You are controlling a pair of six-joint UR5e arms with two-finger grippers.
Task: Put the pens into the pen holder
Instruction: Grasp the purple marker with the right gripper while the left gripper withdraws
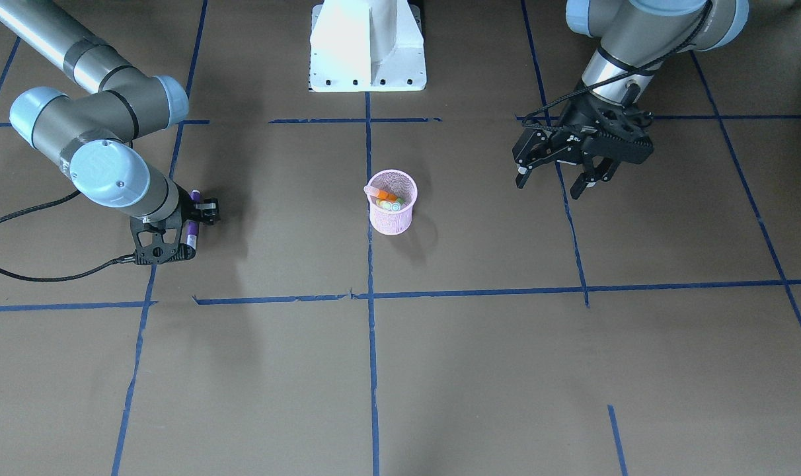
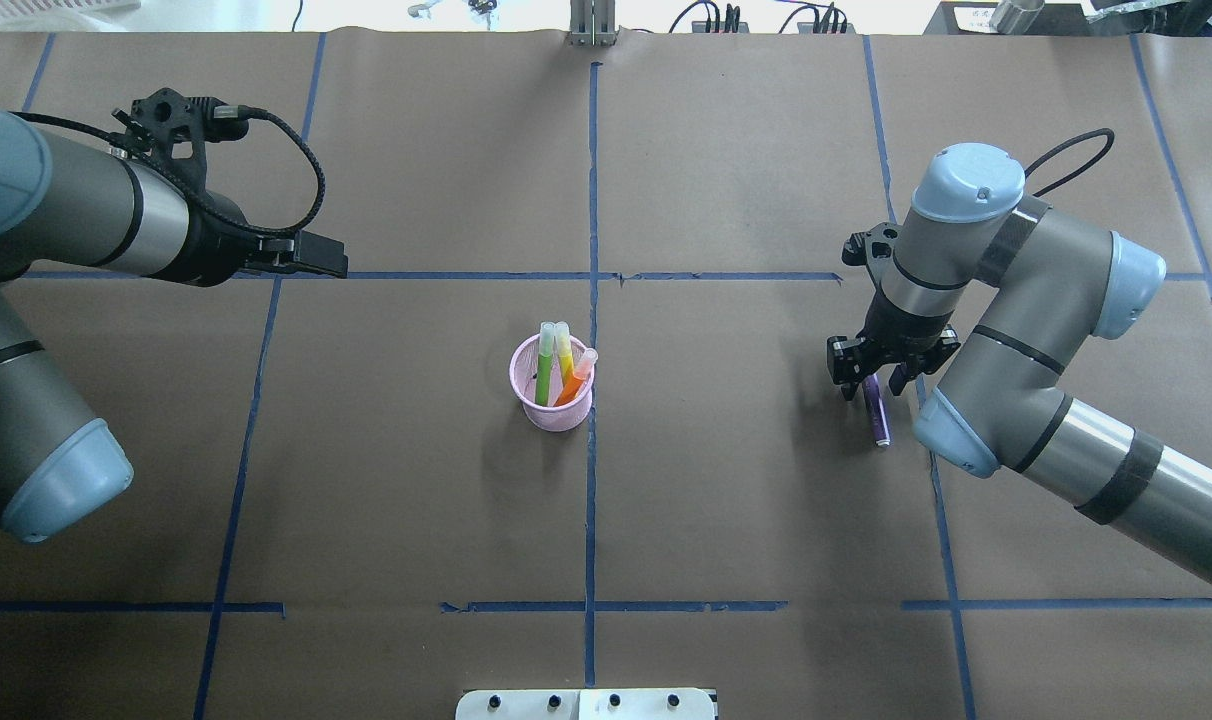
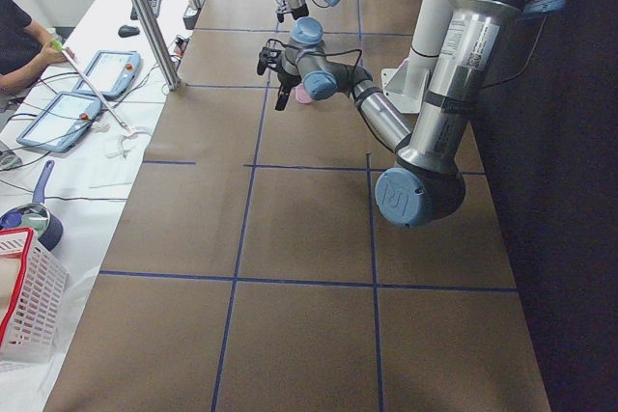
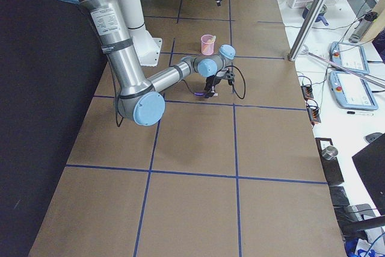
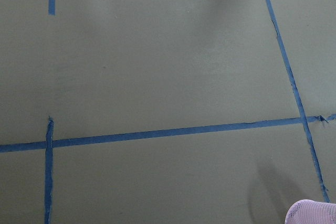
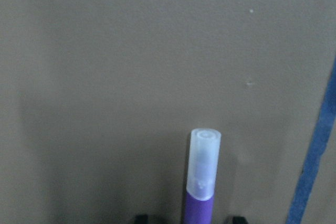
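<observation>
Table: you are looking at a table (image 2: 746, 150) covered in brown paper and marked into squares by blue tape (image 2: 592, 200). The white robot base (image 1: 367, 46) stands at the robot's edge.
Cup: the pink mesh cup (image 2: 554, 412) stands upright near the middle of the table, just beside the centre tape line.
Pens in cup: three stand in it, green (image 2: 544, 375), yellow (image 2: 564, 352) and orange (image 2: 575, 383). Their pale ends stick out above the rim, and the orange one leans across the others.
Purple pen (image 2: 877, 415): it lies flat on the paper on the robot's right side, well apart from the cup and close to a tape line.
Right gripper (image 2: 873, 388): it is down low over the end of the purple pen that lies farther from the robot. Its jaws are spread, one on each side of the barrel. In the right wrist view you can see paper between each fingertip and the pen, so nothing is pinched.
Left gripper (image 1: 550, 190): it hangs above the paper on the robot's left, well away from the cup. Its jaws are spread and hold nothing.
Left wrist view: you get only paper and tape here, with a sliver of the cup's rim in the lower right corner.
Beside the table: a person's arm (image 3: 24, 50) rests at a white bench near two tablets (image 3: 87, 89).
</observation>
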